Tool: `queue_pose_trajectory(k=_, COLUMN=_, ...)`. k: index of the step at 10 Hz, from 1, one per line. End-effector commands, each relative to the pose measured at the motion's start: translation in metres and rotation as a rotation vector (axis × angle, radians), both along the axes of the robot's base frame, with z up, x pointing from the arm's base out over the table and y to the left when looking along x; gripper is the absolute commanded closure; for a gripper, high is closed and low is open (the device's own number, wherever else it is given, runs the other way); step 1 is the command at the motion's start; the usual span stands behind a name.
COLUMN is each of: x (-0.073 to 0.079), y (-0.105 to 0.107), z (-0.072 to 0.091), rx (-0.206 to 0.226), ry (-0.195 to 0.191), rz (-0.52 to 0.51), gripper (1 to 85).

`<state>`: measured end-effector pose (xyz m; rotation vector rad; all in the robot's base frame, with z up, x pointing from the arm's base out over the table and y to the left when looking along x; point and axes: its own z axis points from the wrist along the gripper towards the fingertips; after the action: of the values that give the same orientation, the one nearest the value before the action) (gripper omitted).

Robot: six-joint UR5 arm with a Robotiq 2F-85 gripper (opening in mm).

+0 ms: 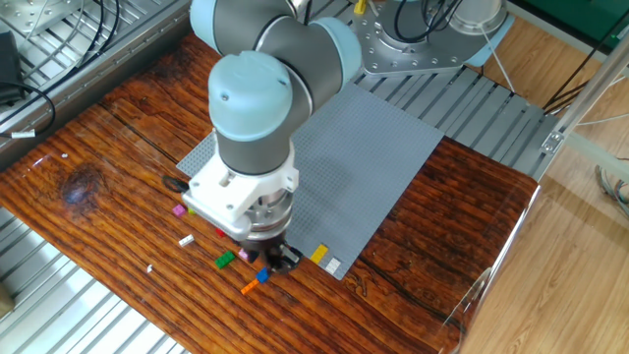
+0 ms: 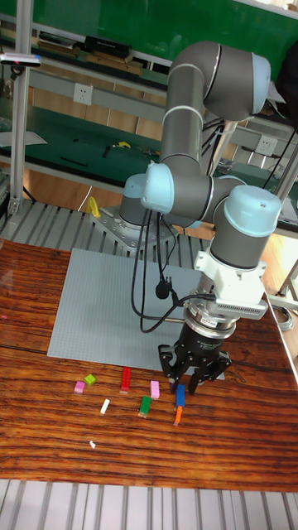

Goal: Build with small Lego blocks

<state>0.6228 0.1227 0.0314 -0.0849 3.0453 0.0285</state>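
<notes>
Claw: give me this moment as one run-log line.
claw: open, empty, low over table | nearest: blue brick, orange brick | gray baseplate: yellow brick at edge

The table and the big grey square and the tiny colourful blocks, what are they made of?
The table looks like wood with a glossy coat: dark streaky grain and shiny reflections. The grey baseplate seems matte plastic, flat and evenly dotted. The small Lego blocks, like the green one and red one, look like smooth, bright, solid-coloured plastic.

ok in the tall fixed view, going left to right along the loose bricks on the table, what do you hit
pink brick → lime brick → white brick → red brick → green brick → second pink brick → blue brick, by the gripper
</notes>
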Motion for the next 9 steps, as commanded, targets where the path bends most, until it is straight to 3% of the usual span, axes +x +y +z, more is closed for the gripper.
queue_pose_trajectory(k=1, x=-0.008, y=0.004, z=-0.008, rx=0.006, ry=0.018, rz=-0.035, gripper=48.7)
queue_pose_trajectory(k=9, x=-0.008, y=0.003, z=-0.022, rx=0.003, ry=0.007, rz=-0.053, gripper=49.0)
